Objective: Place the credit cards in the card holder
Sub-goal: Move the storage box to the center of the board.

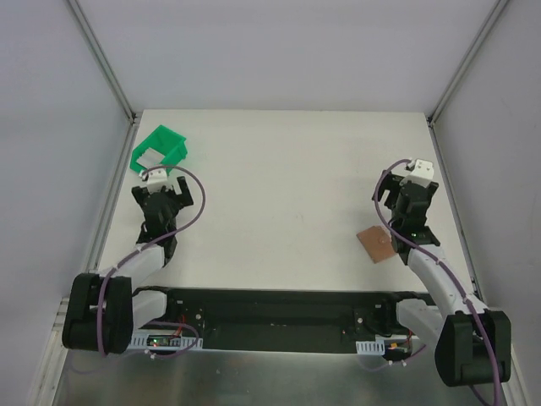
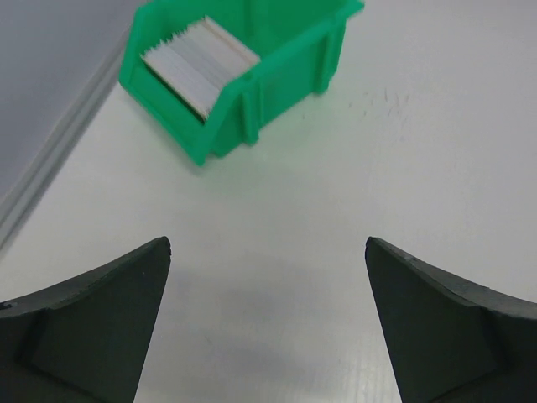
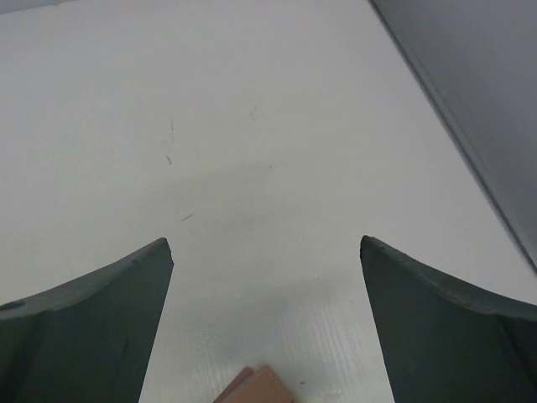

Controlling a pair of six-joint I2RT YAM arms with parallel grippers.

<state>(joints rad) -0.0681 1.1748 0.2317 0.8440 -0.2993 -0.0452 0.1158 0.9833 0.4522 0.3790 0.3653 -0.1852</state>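
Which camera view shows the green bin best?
The left wrist view: the bin is close, with pale cards stacked inside. The top view shows it small, its contents unclear. The right wrist view does not show it.

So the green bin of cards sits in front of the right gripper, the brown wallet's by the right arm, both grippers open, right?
Not quite: the green bin of cards sits in front of the left gripper, as the left wrist view shows. The brown wallet is by the right arm, and both grippers are open.
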